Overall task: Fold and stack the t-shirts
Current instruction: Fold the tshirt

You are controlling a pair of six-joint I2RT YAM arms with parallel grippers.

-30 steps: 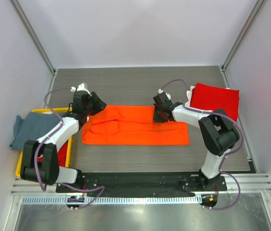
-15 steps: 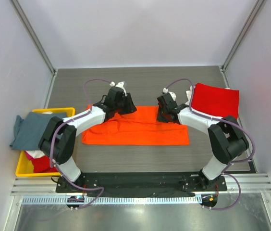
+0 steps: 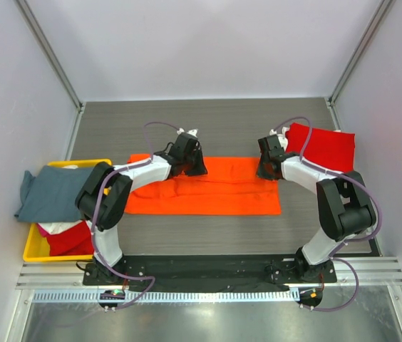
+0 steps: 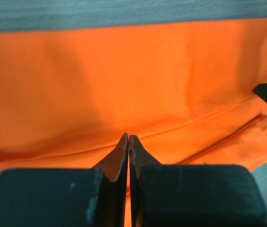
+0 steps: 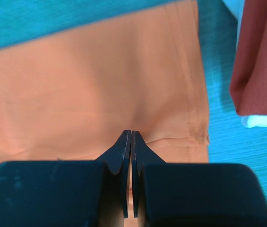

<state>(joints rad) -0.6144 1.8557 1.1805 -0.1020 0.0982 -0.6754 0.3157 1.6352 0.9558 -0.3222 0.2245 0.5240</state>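
An orange t-shirt [image 3: 222, 194], folded into a long strip, lies flat across the middle of the table. My left gripper [image 3: 197, 169] is shut on its far fold near the middle. In the left wrist view the left gripper [image 4: 129, 137] has its tips together on a crease of the orange t-shirt [image 4: 124, 71]. My right gripper [image 3: 265, 171] is shut at the strip's far right end; the right wrist view shows the right gripper [image 5: 131, 132] with its tips together over that orange t-shirt [image 5: 91, 85]. A folded deep red t-shirt [image 3: 322, 148] lies at the back right.
A yellow bin [image 3: 30, 251] stands at the left edge. A grey-blue t-shirt [image 3: 51, 191] is draped over it, with red cloth [image 3: 69, 241] and a bit of white cloth [image 3: 53, 228] inside. The red t-shirt [image 5: 261, 56] lies just right of my right gripper. Walls enclose the table.
My left arm swung from the shirt's left end to its middle, and its jaws closed there. My right gripper slid right along the far edge to the strip's right end.
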